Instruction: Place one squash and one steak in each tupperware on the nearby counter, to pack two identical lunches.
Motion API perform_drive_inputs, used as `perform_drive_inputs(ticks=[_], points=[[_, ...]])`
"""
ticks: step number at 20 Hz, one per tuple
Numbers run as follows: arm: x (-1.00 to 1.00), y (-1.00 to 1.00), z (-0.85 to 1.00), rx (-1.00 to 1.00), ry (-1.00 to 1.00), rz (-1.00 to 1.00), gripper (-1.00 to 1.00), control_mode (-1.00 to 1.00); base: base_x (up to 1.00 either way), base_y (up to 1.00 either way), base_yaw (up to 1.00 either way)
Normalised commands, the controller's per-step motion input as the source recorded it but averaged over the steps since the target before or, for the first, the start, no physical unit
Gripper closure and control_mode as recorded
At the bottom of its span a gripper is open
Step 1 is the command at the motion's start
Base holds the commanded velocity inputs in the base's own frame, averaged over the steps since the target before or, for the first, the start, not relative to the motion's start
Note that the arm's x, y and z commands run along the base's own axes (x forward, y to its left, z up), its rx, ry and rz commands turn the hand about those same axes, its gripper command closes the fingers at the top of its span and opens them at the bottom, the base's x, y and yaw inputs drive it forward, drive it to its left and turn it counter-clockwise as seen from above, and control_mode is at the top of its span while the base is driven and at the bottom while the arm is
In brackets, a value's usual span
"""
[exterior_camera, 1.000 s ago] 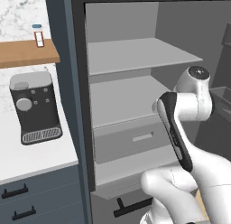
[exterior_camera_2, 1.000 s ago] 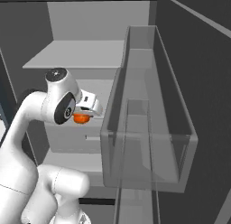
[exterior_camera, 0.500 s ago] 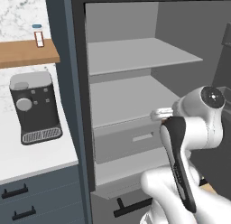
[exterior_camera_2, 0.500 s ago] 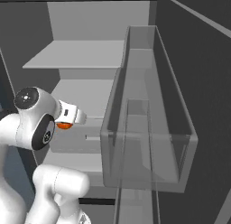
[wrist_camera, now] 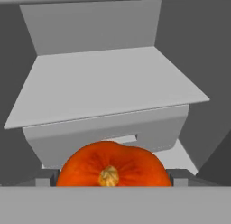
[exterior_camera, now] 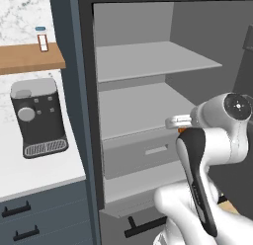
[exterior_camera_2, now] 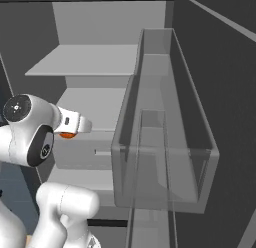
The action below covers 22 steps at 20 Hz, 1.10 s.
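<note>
Left base view: white arm rises from the lower right of the frame, wrist at right centre in front of the open grey fridge cabinet (exterior_camera: 148,91). A sliver of the round orange-red squash (exterior_camera: 181,131) shows just under the white hand, above the grey drawer (exterior_camera: 143,154) with its slot handle. Black-and-silver coffee machine (exterior_camera: 38,117) sits on the white counter (exterior_camera: 34,175) at left; small white bottle with blue cap (exterior_camera: 41,40) on the wooden wall shelf (exterior_camera: 29,58), upper left.

Right base view: hand at left centre, squash (exterior_camera_2: 66,135) tucked under its tip, in front of the lower grey shelf. Clear door bin (exterior_camera_2: 165,157) fills the centre and right.

Hand view: squash (wrist_camera: 110,166) at bottom centre, stem toward the camera, seated between the two grey fingertips of the gripper (wrist_camera: 110,178), one tip (wrist_camera: 45,177) at each side, touching it. Claw is clamped on the squash at a wide spread. Grey shelf and drawer front lie beyond it.
</note>
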Motion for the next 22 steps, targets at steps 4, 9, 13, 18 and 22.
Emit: perform_drive_inputs(ticks=[4,9,13,18,22], points=[[0.0,0.0,0.0,0.0,0.0,0.0,1.0,-1.0,0.0,0.0,0.0],[-0.33,0.0,-0.03,0.0,0.0,0.0,1.0,-1.0,0.0,0.0,0.0],[0.0,0.0,0.0,0.0,0.0,0.0,1.0,1.0,-0.91,0.11,0.01],[0.0,0.0,0.0,0.0,0.0,0.0,1.0,1.0,-0.83,0.34,0.09],[0.0,0.0,0.0,0.0,0.0,0.0,1.0,1.0,-0.7,0.8,0.12]])
